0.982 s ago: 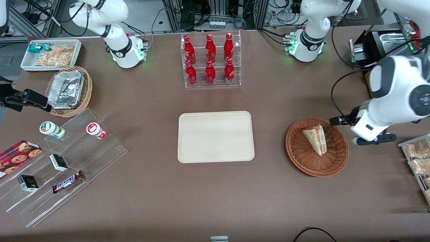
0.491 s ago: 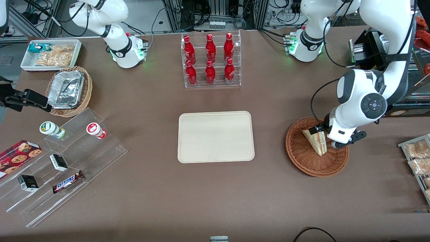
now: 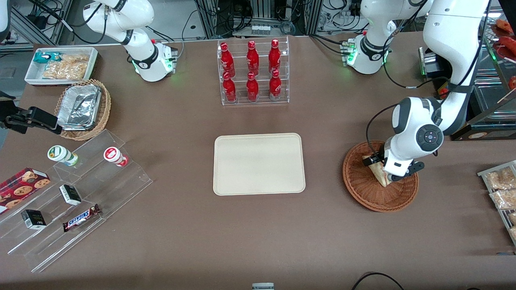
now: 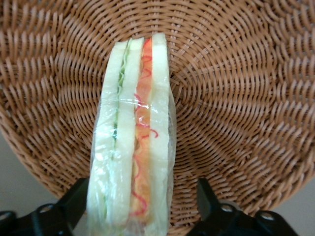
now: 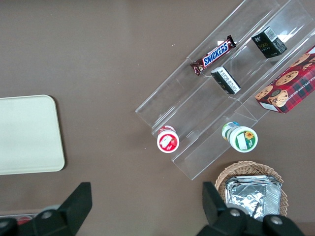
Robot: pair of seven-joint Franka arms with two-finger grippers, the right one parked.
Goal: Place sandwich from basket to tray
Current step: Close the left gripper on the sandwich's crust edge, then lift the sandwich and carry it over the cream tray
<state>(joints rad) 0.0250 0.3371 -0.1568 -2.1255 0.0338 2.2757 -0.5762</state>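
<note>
End effector (image 4: 142,209) newly astride wrapped sandwich (image 4: 133,142)

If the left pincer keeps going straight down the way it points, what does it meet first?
Most likely the sandwich: the left pincer is open, a finger on each side of it, over the basket. Depth is unclear.

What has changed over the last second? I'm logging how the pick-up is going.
The left arm swung in from the working arm's end of the table, bringing its gripper down over the basket. Its open fingers now straddle the wrapped sandwich without closing on it. The sandwich, basket and tray have not moved.
</note>
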